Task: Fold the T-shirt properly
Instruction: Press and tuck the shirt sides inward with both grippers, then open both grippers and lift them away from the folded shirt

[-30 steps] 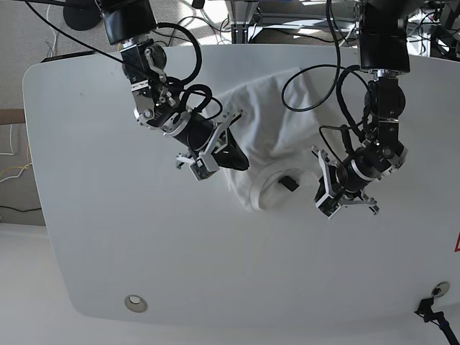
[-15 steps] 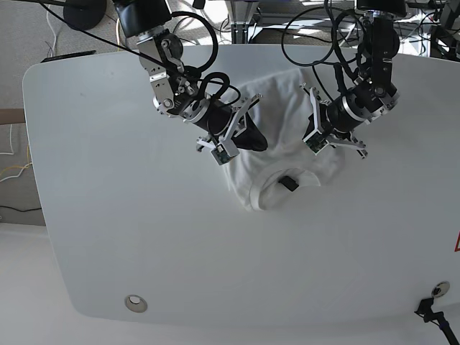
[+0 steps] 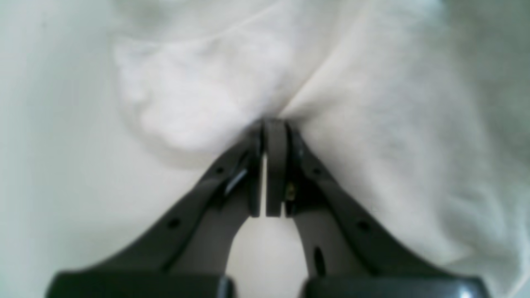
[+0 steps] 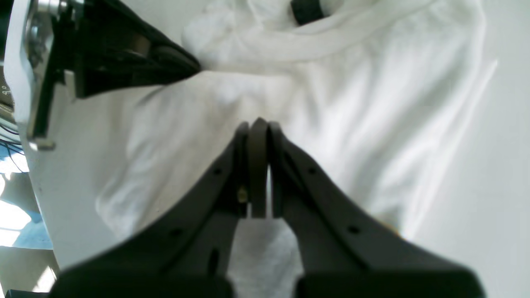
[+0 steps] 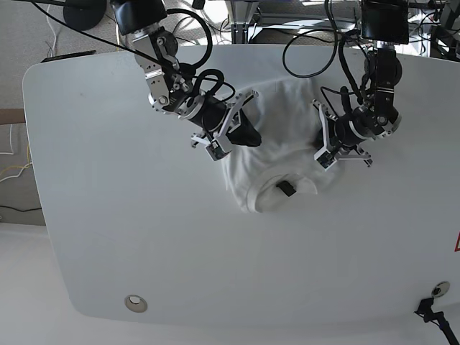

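The white T-shirt (image 5: 280,154) lies crumpled in the middle of the white table (image 5: 108,215), collar toward the front, with its black neck label (image 5: 286,188) showing. No print is visible. My left gripper (image 5: 321,147) is at the shirt's right side. In the left wrist view it (image 3: 275,124) is shut on a puckered fold of the cloth (image 3: 372,124). My right gripper (image 5: 251,135) is at the shirt's left side. In the right wrist view it (image 4: 258,124) is shut, with cloth (image 4: 352,103) bunched around and between the fingers. The label (image 4: 306,10) shows at the top.
A round metal grommet (image 5: 134,303) sits near the table's front left edge. Cables and stand legs (image 5: 237,21) lie behind the back edge. A red sticker (image 5: 456,243) is at the right edge.
My left gripper moved from the front right of the shirt to its right side and stayed shut. My right gripper shifted back and right. The shirt is bunched narrower.
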Robot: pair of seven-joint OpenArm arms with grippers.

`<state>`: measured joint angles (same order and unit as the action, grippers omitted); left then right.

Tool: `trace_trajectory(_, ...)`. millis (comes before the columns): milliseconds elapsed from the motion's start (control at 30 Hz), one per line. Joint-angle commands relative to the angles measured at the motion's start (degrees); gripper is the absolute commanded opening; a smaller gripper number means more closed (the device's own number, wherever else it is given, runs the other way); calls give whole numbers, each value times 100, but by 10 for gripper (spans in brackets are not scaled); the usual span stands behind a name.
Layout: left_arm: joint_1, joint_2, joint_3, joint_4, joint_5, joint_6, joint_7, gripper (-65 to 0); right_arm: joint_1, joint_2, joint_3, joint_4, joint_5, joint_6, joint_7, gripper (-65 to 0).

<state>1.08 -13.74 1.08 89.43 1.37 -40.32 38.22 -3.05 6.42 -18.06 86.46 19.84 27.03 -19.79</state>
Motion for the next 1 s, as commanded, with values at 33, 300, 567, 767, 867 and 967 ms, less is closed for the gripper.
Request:
trace_trajectory(33,-262,-178,-104,90,-53,32,-72,-650,72,-13,9,97,104,62,146,-650)
trace_trajectory(300,-517,-125,-904,776,-62,32,-63,-650,72,-13,9,124,104,62,146,-650)
trace_trajectory(567,907,446,-921,1804,-88,32,-116,-650,177,-48,9,273,104,18,164,-650)
trace_trajectory(767,1180,763,-895,1233,-53,32,-740,-650,353,-22,17,-78,96,18,173,-650)
trace_trajectory(867,925,763,-702,618,-53,32,-740,-650,406,93,17,-413,96,18,287,-650)
trace_trajectory(967,854,763,-543,152,-53,32,-749,-650,380,180,9,-747,96,18,806,-650)
